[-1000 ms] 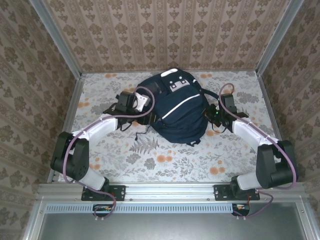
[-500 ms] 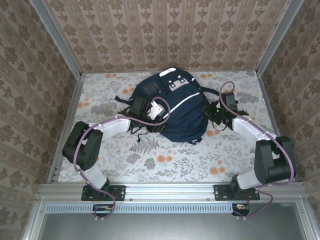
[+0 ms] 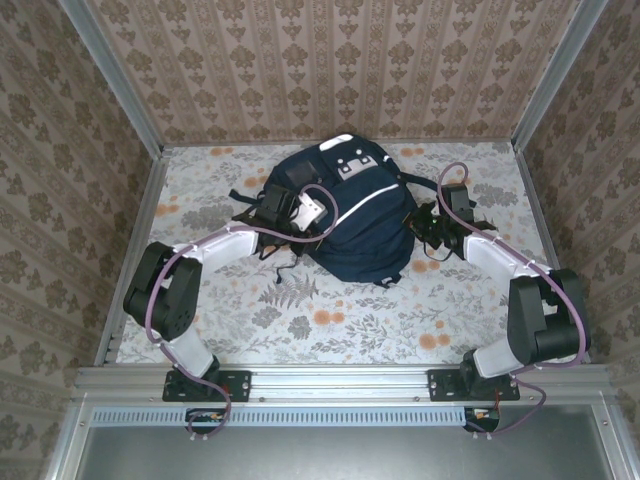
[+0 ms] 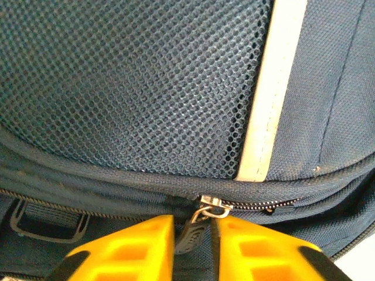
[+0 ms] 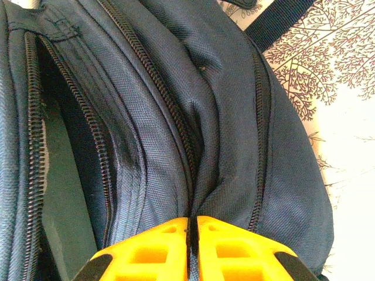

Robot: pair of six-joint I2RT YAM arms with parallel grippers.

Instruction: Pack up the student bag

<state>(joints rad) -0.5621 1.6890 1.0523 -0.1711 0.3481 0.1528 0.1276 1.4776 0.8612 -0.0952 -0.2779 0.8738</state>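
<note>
From above, the student bag [image 3: 365, 235] lies mid-bench [image 3: 330, 320], toward the far wall, with the left pincer [image 3: 318, 225] at its left flank and the right pincer [image 3: 420, 224] at its right edge. Left wrist — yellow fingers [image 4: 135, 249] stand open around the zipper pull [image 4: 192, 234]. Right wrist — the fingers are closed, pinching a fold of the bag's fabric.

One student bag [image 3: 360, 240] — two grippers [image 4: 192, 228] [image 5: 192, 225]

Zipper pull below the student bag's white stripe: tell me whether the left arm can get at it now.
Probably yes. The zipper pull on the student bag sits right between the yellow fingers of the left gripper, nothing in the way; they do not pinch it yet.
</note>
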